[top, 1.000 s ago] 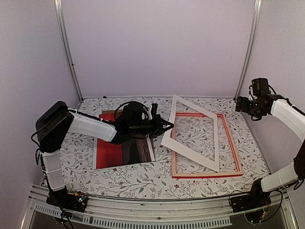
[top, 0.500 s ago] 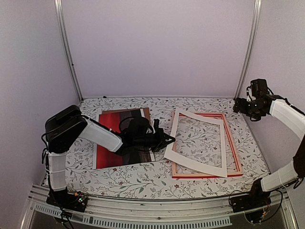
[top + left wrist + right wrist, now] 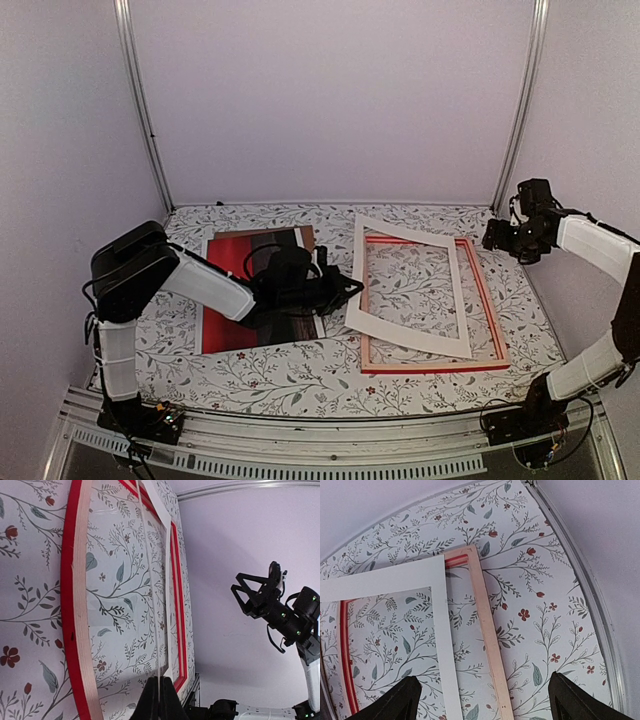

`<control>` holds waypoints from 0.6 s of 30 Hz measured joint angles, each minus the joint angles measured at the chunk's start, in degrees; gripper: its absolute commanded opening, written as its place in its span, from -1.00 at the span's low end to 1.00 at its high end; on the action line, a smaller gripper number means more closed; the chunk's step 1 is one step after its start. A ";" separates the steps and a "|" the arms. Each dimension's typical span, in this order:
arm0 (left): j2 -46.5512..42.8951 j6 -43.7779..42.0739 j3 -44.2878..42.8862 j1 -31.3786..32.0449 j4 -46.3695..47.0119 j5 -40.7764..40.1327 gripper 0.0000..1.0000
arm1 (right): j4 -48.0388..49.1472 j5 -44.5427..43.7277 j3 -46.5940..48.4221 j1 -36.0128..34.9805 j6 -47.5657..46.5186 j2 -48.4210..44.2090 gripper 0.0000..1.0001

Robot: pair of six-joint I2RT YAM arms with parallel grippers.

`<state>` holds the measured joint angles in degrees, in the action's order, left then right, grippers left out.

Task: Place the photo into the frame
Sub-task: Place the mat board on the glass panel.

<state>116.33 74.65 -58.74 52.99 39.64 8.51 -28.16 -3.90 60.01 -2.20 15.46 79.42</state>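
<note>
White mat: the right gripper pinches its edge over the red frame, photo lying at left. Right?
No: the left gripper pinches the white mat, as the left wrist view shows. It is over the frame, with the photo at left.

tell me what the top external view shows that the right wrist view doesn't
Only top external: the photo lying left of the frame, and the left fingers pinching the white mat. Only right wrist: the gap between the open right fingers, seen close. Both: the frame's far right corner, the white mat across it, the floral table.
</note>
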 measured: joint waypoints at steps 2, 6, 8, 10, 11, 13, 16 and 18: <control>0.02 0.11 -0.02 0.20 0.02 -0.26 -0.89 | 0.52 0.22 -1.66 0.00 0.20 1.29 0.85; 0.04 0.26 -0.07 0.68 0.02 -0.24 -0.81 | 1.70 1.84 -5.33 0.00 0.87 4.04 0.85; 0.04 0.39 -0.07 0.87 0.04 -0.09 -0.75 | 2.08 3.10 -6.69 0.00 1.33 4.63 0.85; 0.04 0.42 -0.07 1.03 0.02 0.28 -0.69 | 3.08 4.66 -8.24 0.00 1.68 4.85 0.85; 0.04 0.48 -0.07 1.07 0.02 0.63 -0.65 | 3.43 5.20 -8.83 0.00 1.79 4.87 0.84; 0.04 0.55 -0.07 1.11 0.02 1.40 -0.60 | 4.42 6.58 -10.10 0.00 2.12 5.03 0.84; 0.04 0.57 -0.07 1.29 0.00 2.49 -0.54 | 5.77 8.24 -11.78 0.00 2.75 5.31 0.83; 0.04 0.57 -0.04 1.49 0.00 3.10 -0.47 | 6.71 9.20 -12.79 0.00 3.10 5.68 0.83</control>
<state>116.38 75.22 -58.78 54.48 39.64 11.62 -21.45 5.30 47.22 -2.20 18.57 85.10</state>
